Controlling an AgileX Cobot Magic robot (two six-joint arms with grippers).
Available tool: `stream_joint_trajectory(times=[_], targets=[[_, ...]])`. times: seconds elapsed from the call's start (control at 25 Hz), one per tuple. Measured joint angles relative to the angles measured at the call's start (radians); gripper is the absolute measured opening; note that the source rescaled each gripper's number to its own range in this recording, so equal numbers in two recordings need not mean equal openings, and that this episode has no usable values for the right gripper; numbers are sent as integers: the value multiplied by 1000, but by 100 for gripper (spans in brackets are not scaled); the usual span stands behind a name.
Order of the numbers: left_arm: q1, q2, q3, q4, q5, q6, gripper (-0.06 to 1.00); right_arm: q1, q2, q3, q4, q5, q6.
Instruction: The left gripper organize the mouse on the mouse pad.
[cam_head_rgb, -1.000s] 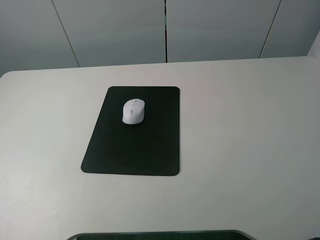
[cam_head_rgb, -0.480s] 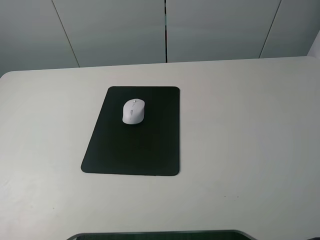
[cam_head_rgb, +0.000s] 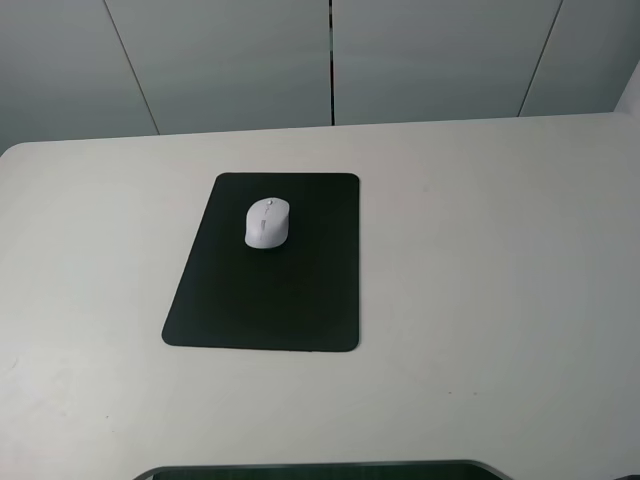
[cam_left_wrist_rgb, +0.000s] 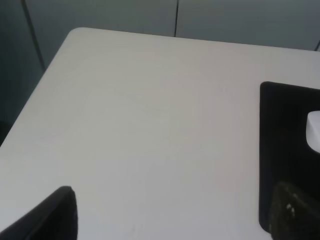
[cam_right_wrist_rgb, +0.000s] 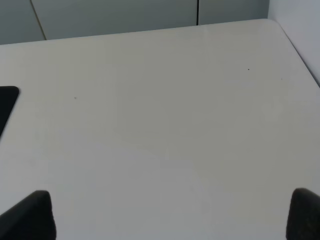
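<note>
The white-grey mouse lies on the upper part of the black mouse pad, left of the table's middle in the exterior high view. The left wrist view catches the pad's corner and a sliver of the mouse at the frame's edge. My left gripper is open, its dark fingertips wide apart over bare table, away from the mouse. My right gripper is open too, holding nothing. Neither arm shows in the exterior high view.
The white table has rounded far corners and a grey panelled wall behind it. A dark curved edge runs along the bottom of the exterior high view. A corner of the mouse pad shows in the right wrist view.
</note>
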Motion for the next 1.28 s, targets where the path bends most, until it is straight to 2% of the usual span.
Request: stream_joint_trajectory(times=[0.2,0.4,0.8,1.28], targets=[[0,-4,44,-29,0,20,95,0,0,0,0,0,0],[0,-4,120,-78,-16,89,95,0,0,0,0,0,0],[0,-4,172,-71,-128,96,95,0,0,0,0,0,0],[1,-4,179,-67,-143,95,95,0,0,0,0,0,0]])
